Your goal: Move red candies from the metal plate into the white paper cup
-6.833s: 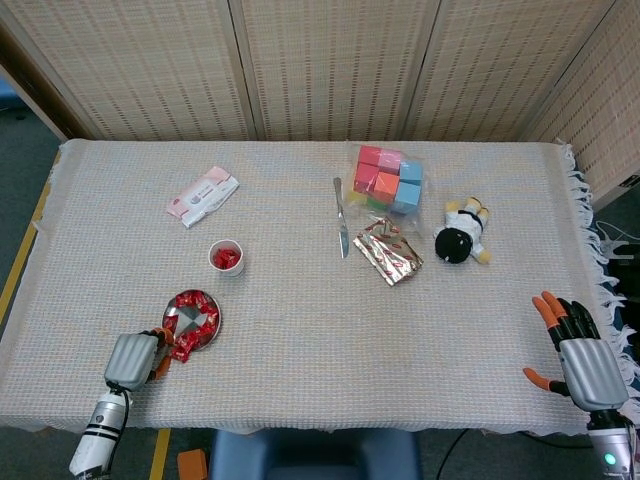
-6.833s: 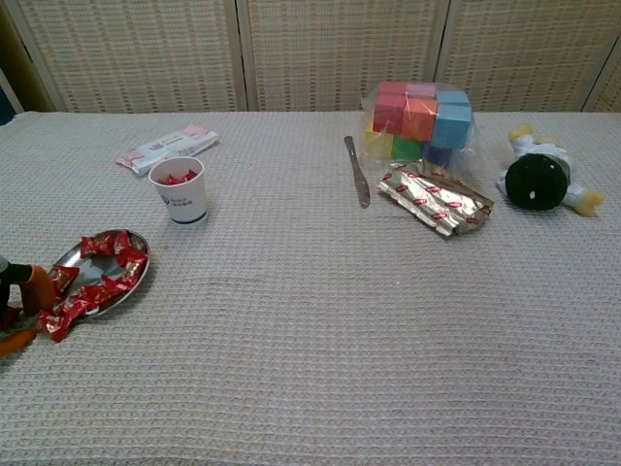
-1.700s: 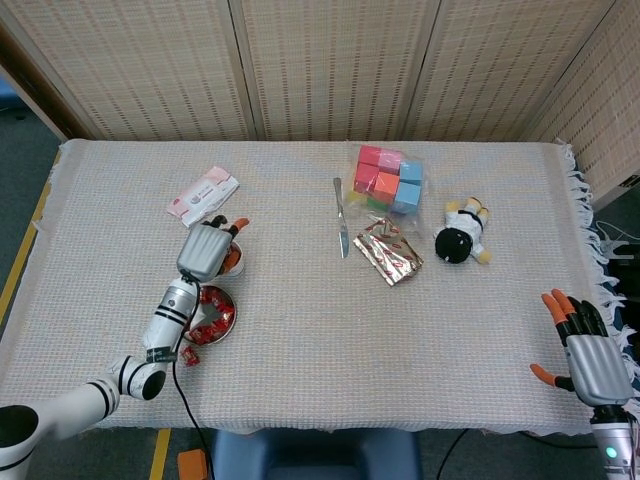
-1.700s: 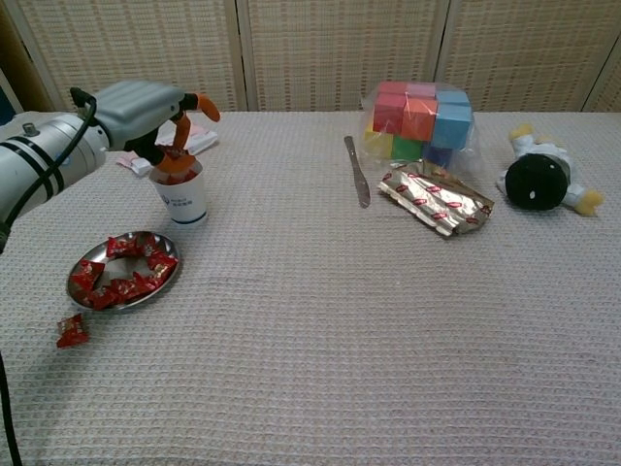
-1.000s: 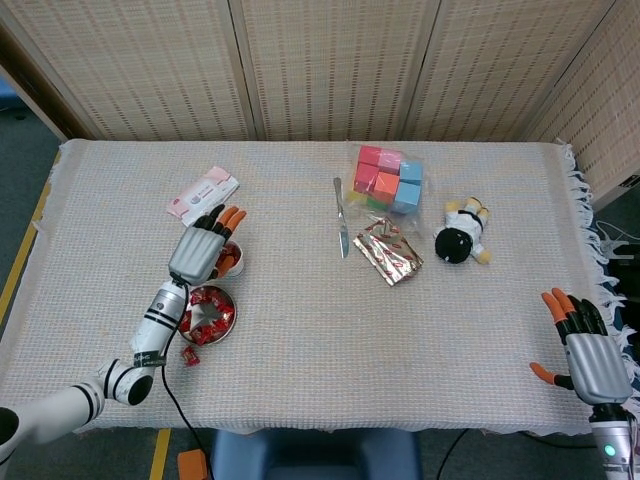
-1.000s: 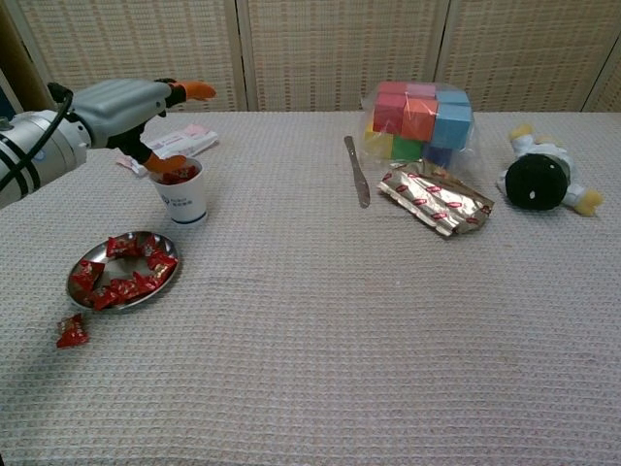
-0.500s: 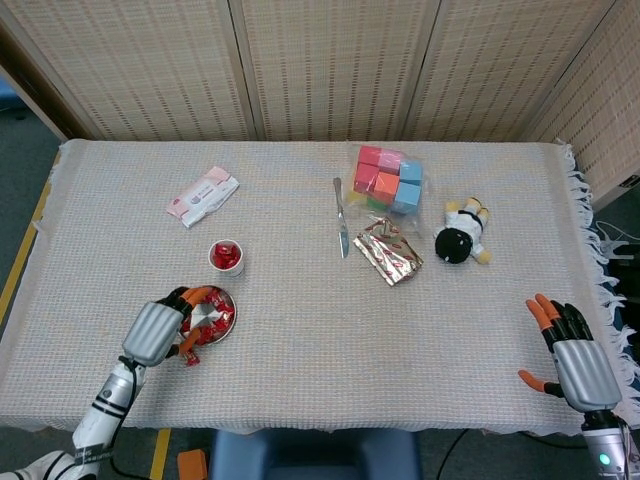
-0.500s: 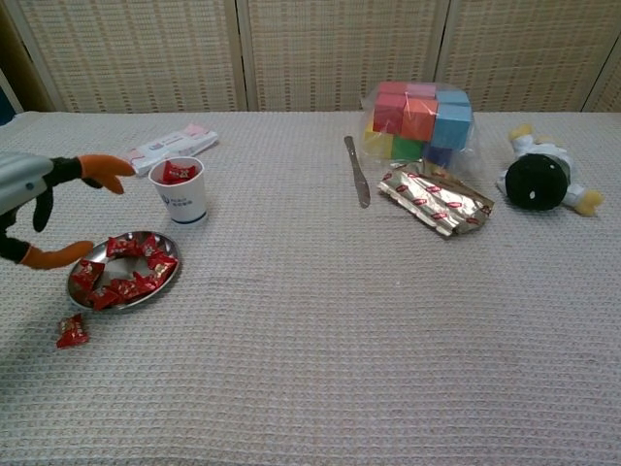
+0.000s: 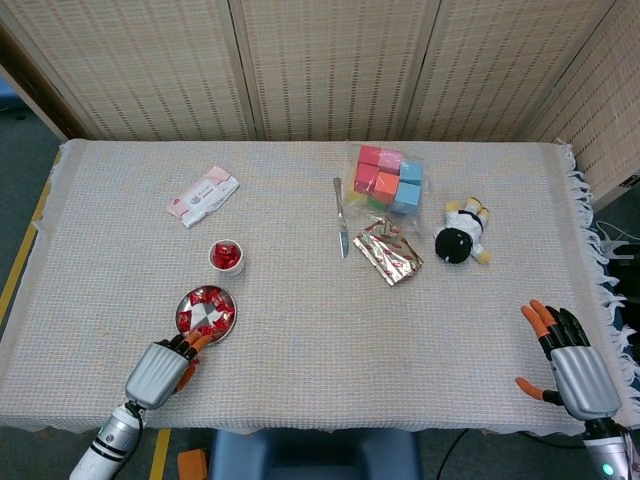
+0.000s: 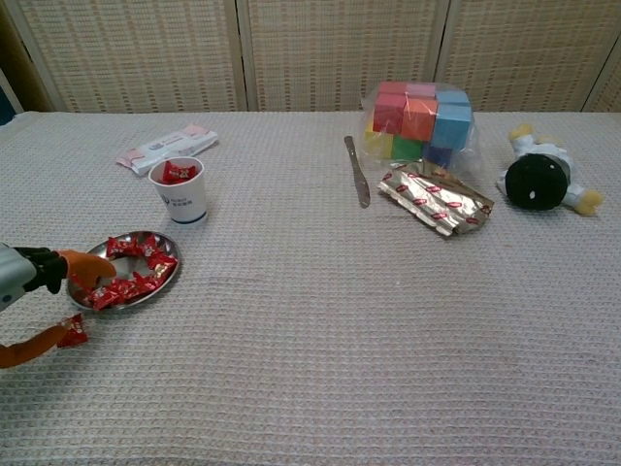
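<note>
Woven cane panels back a table covered with a grey waffle-weave cloth (image 9: 320, 320).

Task items: the round, shallow metal plate (image 9: 205, 311) lies at about 8 o'clock from the table centre. It holds a loose ring of red candies (image 10: 131, 282) in crinkled, glossy red wrappers with small light markings; bare metal shows in the middle. One stray red candy (image 10: 71, 331) lies on the cloth off the plate's rim, at about 7 o'clock from it. The white paper cup (image 10: 180, 188) stands upright at 12 o'clock from the plate, apart from it, with a small dark print on its wall and red wrapped candies visible inside its mouth.

Left hand (image 9: 160, 370): at 7 o'clock from the plate, its orange-tipped fingers (image 10: 85, 263) reach over the plate's near rim, and the thumb extends beside the stray candy. Whether it grasps anything cannot be told.

Right hand (image 9: 570, 372): at the table's 4 o'clock corner, released, fingers spread, holding nothing.

Other items: a pink-and-white flat packet (image 9: 202, 196) at 10 o'clock; a metal knife (image 9: 341, 217) near 12 o'clock; a bag of coloured cubes (image 9: 388, 179) at 1 o'clock; a crinkled silver foil pack (image 9: 388, 251) just below it; a black-and-white plush toy (image 9: 461, 232) at 2 o'clock.
</note>
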`<state>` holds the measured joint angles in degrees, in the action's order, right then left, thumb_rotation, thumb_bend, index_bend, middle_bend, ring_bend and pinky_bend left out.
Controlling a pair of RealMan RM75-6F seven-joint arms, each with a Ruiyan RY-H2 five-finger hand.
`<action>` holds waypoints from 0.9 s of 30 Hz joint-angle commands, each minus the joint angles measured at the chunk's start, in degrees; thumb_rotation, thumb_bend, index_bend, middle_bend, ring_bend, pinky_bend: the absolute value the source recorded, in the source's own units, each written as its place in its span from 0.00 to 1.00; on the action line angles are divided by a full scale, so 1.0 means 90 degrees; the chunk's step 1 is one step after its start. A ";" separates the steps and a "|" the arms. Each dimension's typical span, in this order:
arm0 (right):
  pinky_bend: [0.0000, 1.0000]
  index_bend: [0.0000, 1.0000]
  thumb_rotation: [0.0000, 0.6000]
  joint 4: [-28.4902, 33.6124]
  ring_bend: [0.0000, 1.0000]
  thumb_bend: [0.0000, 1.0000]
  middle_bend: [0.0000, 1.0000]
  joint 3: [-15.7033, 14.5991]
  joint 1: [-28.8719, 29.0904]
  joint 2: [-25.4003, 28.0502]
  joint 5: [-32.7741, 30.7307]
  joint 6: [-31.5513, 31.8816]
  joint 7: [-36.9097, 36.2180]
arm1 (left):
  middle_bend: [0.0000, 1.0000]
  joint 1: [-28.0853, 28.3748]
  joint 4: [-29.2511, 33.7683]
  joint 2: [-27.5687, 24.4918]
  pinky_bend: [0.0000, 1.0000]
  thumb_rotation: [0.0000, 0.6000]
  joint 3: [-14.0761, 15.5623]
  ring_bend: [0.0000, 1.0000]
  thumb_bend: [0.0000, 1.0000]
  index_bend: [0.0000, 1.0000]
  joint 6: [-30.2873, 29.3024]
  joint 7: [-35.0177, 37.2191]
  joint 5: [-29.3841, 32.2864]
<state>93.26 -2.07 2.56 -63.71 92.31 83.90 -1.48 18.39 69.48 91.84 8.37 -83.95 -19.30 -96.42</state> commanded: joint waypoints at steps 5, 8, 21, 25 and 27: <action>0.00 0.00 1.00 0.0006 0.00 0.05 0.00 -0.0004 -0.0005 0.0005 0.0004 0.0005 0.0005 | 0.37 -0.0149 -0.0675 0.0215 0.85 1.00 0.0068 0.50 0.40 0.31 -0.0126 -0.0112 -0.0322; 0.00 0.00 1.00 0.0013 0.00 0.05 0.00 -0.0011 0.0000 -0.0002 0.0007 -0.0013 0.0028 | 0.37 -0.0186 -0.0911 0.0285 0.85 1.00 0.0089 0.50 0.40 0.31 -0.0067 -0.0041 -0.0346; 0.00 0.00 1.00 0.0043 0.00 0.05 0.00 -0.0012 0.0006 -0.0029 -0.0042 -0.0071 0.0140 | 0.35 -0.0175 -0.1261 0.0499 0.85 1.00 -0.0049 0.50 0.40 0.32 0.0232 -0.0030 -0.0299; 0.00 0.00 1.00 0.0048 0.00 0.05 0.00 -0.0012 0.0009 -0.0023 -0.0053 -0.0083 0.0137 | 0.37 -0.0169 -0.1350 0.0535 0.86 1.00 -0.0110 0.50 0.40 0.35 0.0286 0.0001 -0.0258; 0.00 0.00 1.00 0.0050 0.00 0.05 0.00 -0.0006 0.0004 -0.0020 -0.0056 -0.0069 0.0136 | 0.37 -0.0176 -0.1390 0.0548 0.86 1.00 -0.0137 0.50 0.40 0.36 0.0345 0.0041 -0.0206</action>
<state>93.70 -2.13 2.59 -63.89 91.80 83.27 -0.25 16.83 57.08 96.71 7.23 -80.98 -19.05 -98.42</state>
